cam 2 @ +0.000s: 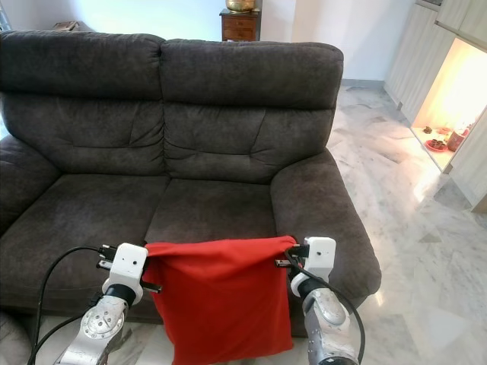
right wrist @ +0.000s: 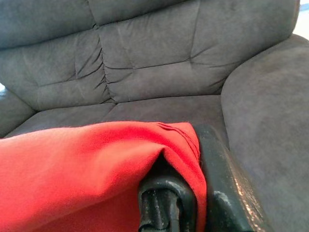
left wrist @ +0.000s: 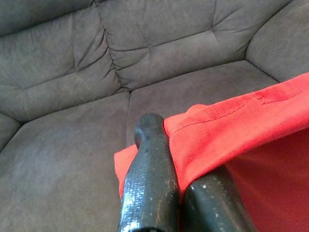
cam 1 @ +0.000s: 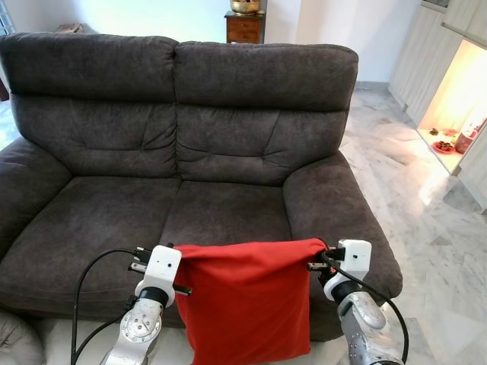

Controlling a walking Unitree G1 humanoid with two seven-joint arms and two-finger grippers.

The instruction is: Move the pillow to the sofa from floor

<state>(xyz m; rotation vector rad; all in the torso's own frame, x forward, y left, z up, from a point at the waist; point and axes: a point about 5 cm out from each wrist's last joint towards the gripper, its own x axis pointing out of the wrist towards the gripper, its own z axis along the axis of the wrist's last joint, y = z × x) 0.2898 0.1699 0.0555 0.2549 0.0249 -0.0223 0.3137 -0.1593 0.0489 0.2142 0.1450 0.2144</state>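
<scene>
The red pillow point(cam 1: 247, 300) hangs by its two upper corners in front of the near edge of the dark grey sofa point(cam 1: 228, 152), its top edge stretched level with the seat cushions and its body drooping below. The left hand point(left wrist: 176, 181) has its black fingers point(left wrist: 147, 179) pressed together on the pillow's left corner, fabric pinched between them. The right hand point(right wrist: 200, 186) pinches the right corner the same way, beside the sofa's right armrest. Marble floor point(cam 1: 434, 228) lies to the right, and a wooden cabinet point(cam 1: 245, 26) stands behind the sofa.
</scene>
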